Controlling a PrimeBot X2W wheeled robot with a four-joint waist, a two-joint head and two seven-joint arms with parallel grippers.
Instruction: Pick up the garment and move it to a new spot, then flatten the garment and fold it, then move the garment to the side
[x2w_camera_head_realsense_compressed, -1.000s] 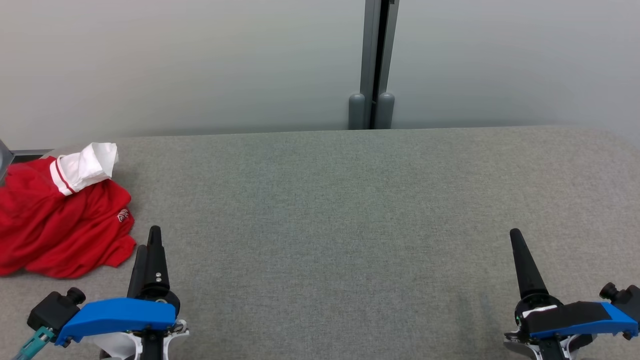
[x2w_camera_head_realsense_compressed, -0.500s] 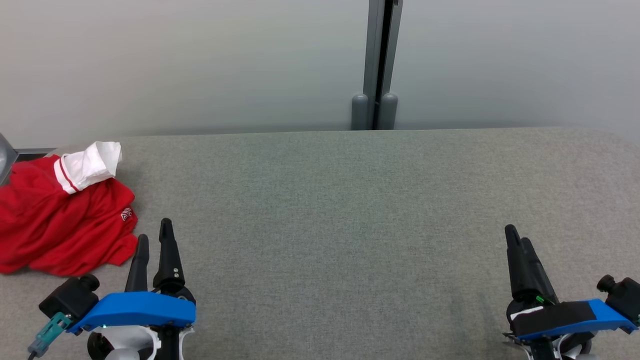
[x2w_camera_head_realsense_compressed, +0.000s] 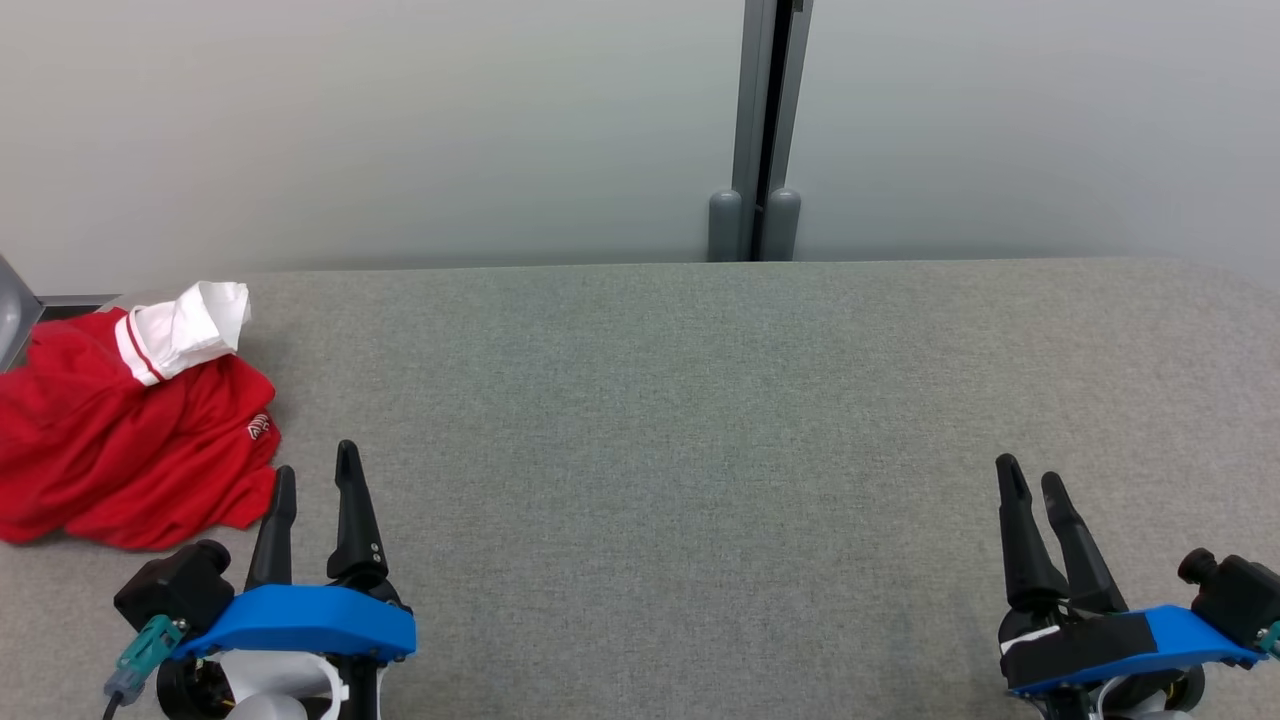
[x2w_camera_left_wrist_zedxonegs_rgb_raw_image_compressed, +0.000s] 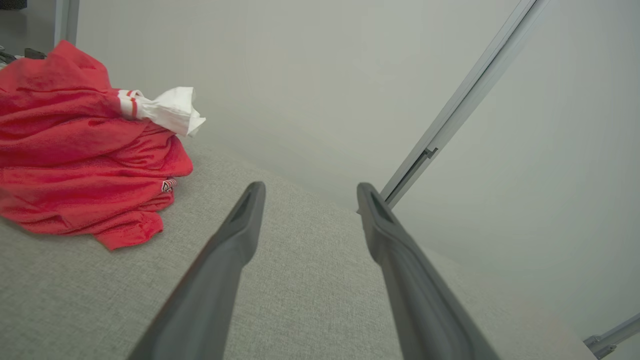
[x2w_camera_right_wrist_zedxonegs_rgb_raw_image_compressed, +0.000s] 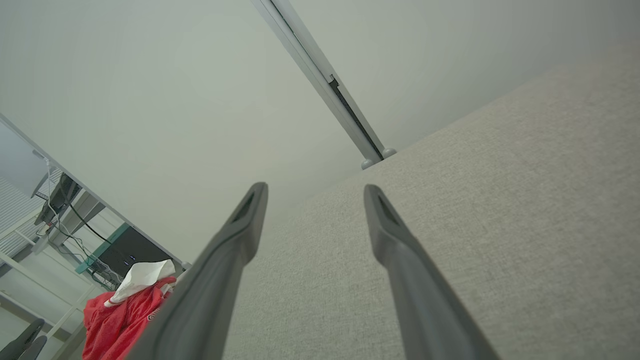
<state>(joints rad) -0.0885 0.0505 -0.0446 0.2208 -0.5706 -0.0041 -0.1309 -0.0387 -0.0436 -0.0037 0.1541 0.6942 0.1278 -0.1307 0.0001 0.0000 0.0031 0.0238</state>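
Observation:
The garment (x2w_camera_head_realsense_compressed: 120, 440) is a crumpled red shirt with a white, red-striped sleeve end, heaped at the far left of the grey table (x2w_camera_head_realsense_compressed: 680, 400). The left wrist view has the garment (x2w_camera_left_wrist_zedxonegs_rgb_raw_image_compressed: 75, 155) at its upper left, and the right wrist view has the garment (x2w_camera_right_wrist_zedxonegs_rgb_raw_image_compressed: 120, 312) small at its lower left. My left gripper (x2w_camera_head_realsense_compressed: 315, 470) stands open just right of the heap's near corner, apart from the cloth and holding nothing. At the lower right my right gripper (x2w_camera_head_realsense_compressed: 1030, 475) is open and empty over bare table. My left gripper (x2w_camera_left_wrist_zedxonegs_rgb_raw_image_compressed: 307, 192) and right gripper (x2w_camera_right_wrist_zedxonegs_rgb_raw_image_compressed: 315, 192) both show a wide gap between their fingers.
A pale partition wall with a grey vertical post (x2w_camera_head_realsense_compressed: 765, 130) runs behind the table's far edge. The table's left edge lies under the garment. Shelving and cables (x2w_camera_right_wrist_zedxonegs_rgb_raw_image_compressed: 60, 210) stand beyond the table's left end.
Both wrists have rolled, so each gripper's two fingers now show side by side instead of overlapping. The head camera has shifted slightly. The garment has not moved.

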